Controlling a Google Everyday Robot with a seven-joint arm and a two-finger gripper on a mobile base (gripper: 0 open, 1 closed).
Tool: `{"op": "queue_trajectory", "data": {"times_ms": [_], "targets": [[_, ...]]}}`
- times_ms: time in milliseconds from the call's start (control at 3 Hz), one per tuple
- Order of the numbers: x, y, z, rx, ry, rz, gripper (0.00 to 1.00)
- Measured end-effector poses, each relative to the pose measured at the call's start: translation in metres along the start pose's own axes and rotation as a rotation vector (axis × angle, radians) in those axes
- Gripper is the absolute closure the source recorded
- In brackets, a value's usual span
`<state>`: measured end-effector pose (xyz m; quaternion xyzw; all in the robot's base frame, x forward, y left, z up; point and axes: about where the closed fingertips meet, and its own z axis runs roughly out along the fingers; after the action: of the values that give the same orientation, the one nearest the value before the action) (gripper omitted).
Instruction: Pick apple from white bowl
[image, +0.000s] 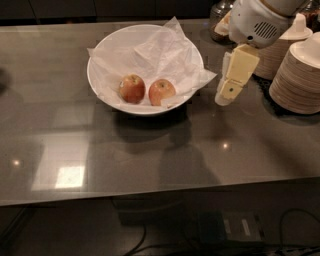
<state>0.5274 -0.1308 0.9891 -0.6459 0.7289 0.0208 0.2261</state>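
The white bowl (107, 47) stands on the dark table, back centre, lined with crumpled white paper. Two apples lie side by side in it. The apple (132, 88), the darker red-brown one, is on the left. A paler pinkish-orange apple (161, 91) is on the right, touching the paper. My gripper (223, 97), cream-coloured under a white wrist, hangs just right of the bowl's rim, above the table and outside the bowl. It holds nothing that I can see.
Stacks of beige disposable bowls (300, 75) stand at the right, close behind the arm. A glass jar (219, 22) is at the back. The table's front edge (160, 192) runs across, with cables on the floor below.
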Motion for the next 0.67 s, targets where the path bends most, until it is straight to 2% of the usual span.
{"op": "queue_trajectory", "data": {"times_ms": [333,667], "targets": [[-0.002,-0.002,0.001,0.006,-0.005,-0.003,0.00],[-0.021,-0.021,0.029,0.009,-0.078,-0.024,0.00]]}}
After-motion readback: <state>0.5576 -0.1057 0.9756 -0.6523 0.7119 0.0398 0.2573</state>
